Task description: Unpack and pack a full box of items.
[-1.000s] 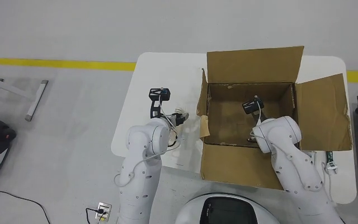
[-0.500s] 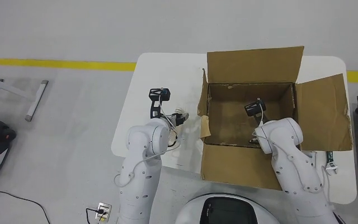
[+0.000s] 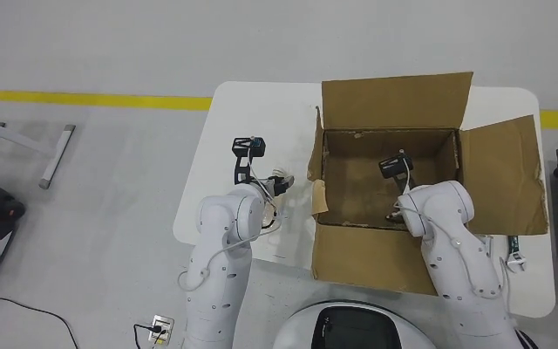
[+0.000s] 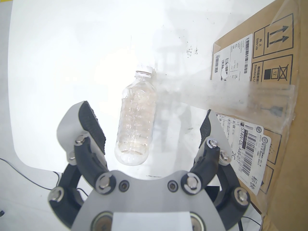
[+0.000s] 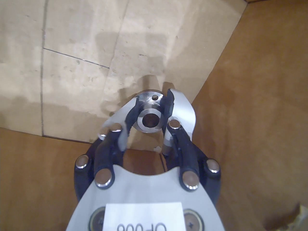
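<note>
Bottle [image 4: 136,118], box [image 3: 397,103], metal flange [image 5: 146,100]: one each

brown cardboard box [image 3: 397,100] right of centre on white table [image 3: 253,122]; clear plastic bottle [image 4: 136,118] beside it; steel bushing [image 5: 151,115] inside.

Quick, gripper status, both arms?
Left gripper: open, over the plastic bottle, holding nothing.
Right gripper: closed on a metal fitting inside the box.
</note>
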`<action>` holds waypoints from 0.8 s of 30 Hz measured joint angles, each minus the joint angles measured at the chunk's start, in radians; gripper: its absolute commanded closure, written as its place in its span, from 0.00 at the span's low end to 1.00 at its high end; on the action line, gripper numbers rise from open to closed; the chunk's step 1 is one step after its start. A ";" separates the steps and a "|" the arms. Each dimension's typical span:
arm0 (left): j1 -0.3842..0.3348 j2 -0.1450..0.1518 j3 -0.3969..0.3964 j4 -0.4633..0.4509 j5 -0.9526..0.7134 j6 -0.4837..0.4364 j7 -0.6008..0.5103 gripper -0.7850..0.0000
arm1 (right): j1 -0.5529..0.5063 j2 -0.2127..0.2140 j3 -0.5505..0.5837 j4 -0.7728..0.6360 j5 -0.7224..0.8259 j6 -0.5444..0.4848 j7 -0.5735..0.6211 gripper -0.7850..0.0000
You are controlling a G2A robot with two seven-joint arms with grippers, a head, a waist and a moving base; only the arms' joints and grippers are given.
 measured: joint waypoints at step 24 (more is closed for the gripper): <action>0.000 0.000 0.000 0.000 0.000 0.000 0.000 0.00 | 0.047 -0.017 0.071 -0.207 0.270 0.062 0.000 1.00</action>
